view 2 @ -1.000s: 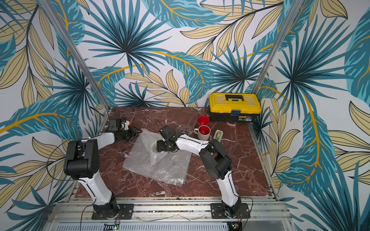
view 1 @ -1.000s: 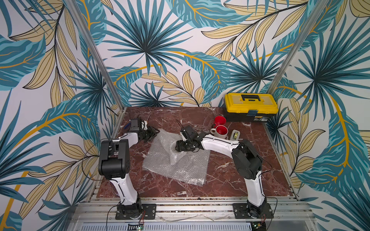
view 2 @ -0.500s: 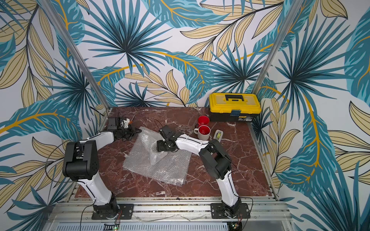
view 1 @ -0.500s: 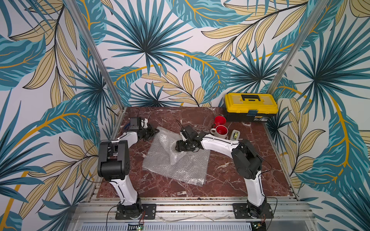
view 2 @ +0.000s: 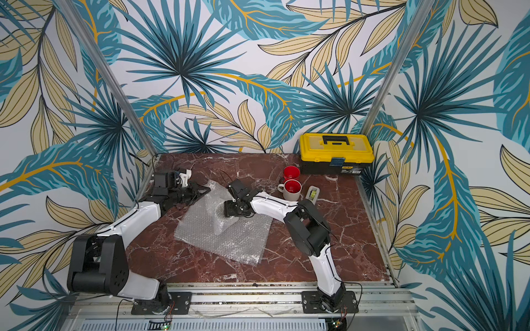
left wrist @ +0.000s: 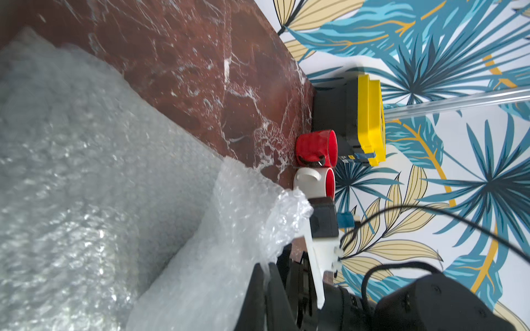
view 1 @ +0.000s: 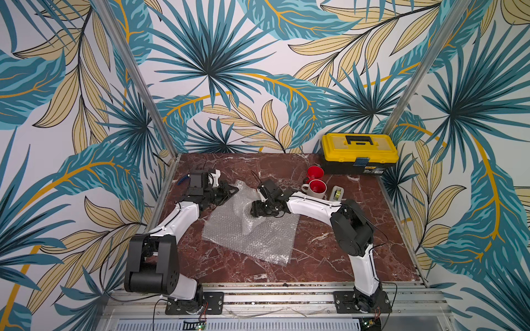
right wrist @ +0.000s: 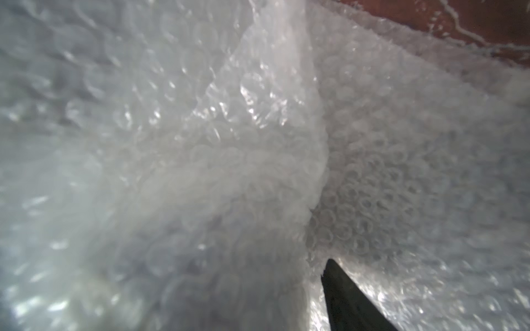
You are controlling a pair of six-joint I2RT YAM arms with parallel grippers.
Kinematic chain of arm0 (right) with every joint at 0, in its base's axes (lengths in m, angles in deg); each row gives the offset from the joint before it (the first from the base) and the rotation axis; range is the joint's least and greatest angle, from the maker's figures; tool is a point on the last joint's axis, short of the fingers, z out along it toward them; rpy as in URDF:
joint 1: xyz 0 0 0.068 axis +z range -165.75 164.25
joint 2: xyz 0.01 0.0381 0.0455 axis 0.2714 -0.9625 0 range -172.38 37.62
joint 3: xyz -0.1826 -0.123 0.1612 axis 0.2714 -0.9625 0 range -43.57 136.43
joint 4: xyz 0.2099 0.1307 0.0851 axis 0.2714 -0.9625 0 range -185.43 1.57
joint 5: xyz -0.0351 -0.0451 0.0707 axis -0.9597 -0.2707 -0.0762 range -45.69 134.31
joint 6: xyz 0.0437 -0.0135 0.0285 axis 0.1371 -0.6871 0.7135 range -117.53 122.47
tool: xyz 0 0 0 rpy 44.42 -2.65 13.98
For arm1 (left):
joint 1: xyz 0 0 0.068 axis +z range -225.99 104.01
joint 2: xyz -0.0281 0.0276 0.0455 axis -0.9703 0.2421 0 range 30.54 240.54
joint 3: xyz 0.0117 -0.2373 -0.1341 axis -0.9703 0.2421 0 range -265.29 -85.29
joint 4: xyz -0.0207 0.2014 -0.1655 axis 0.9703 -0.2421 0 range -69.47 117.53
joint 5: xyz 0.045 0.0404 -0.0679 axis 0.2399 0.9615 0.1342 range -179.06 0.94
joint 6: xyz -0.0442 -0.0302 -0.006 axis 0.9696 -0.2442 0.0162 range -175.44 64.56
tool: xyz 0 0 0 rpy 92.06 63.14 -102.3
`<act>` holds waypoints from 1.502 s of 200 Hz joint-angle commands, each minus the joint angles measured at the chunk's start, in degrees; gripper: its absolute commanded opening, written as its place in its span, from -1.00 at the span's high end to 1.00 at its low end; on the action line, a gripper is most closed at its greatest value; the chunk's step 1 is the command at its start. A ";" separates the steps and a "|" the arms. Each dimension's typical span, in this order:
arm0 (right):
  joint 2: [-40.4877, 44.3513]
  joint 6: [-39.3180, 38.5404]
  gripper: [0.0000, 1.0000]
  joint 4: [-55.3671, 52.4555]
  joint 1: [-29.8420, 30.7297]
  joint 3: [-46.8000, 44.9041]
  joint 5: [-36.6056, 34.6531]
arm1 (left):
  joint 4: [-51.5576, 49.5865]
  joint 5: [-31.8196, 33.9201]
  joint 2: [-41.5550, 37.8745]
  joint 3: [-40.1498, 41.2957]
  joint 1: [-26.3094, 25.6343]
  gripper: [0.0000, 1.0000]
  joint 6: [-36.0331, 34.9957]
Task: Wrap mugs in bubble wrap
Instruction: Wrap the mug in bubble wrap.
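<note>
A: Room first: leaf-pattern walls on three sides, and a red-brown marble table (view 1: 315, 258), hard and smooth (a thin sheet will slide on it easily, I think).

B: OK. From the left, pls.

A: The left gripper (view 1: 231, 191) is clenched at the far-left edge of the bubble wrap (view 1: 258, 238). That edge stands up from the table, so I judge it is pinched there. The rest of the sheet lies about mid-table.

B: How will it handle?

A: Very light, soft and crinkly, w/ no stiffness, so it sags and folds. Best hold is an edge or corner. Pull slowly, else it may slip out.

B: And the right gripper (view 1: 253, 211)?

A: Its tips are at a hump in the sheet. The right wrist view shows only bubbles and one dark finger (right wrist: 350, 301). Released or grasping, I cannot tell, nor what is under the hump.

B: Mugs?

A: Further right stand the red mug (view 1: 315, 172) and the white mug (view 1: 317, 189), just beside each other, upright and unwrapped. They are ceramic: heavier, rigid, prob. slippery and fragile. Take them by the wall or handle. Then come the small spirit level and, at the back, the yellow toolbox (view 1: 360, 152).
</note>
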 commanded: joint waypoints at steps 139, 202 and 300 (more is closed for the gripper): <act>12.18 0.46 -0.44 -0.90 -1.04 -7.04 -4.49 | 1.25 5.90 -7.51 11.70 -11.56 1.00 -0.22; 15.18 0.42 -0.49 -0.04 -1.45 -8.36 -5.44 | 1.08 4.42 -3.01 12.63 -13.00 1.00 -3.73; 11.22 -0.52 -0.70 0.97 -1.49 -5.62 0.13 | -2.51 5.14 3.03 12.00 -13.82 1.00 -7.47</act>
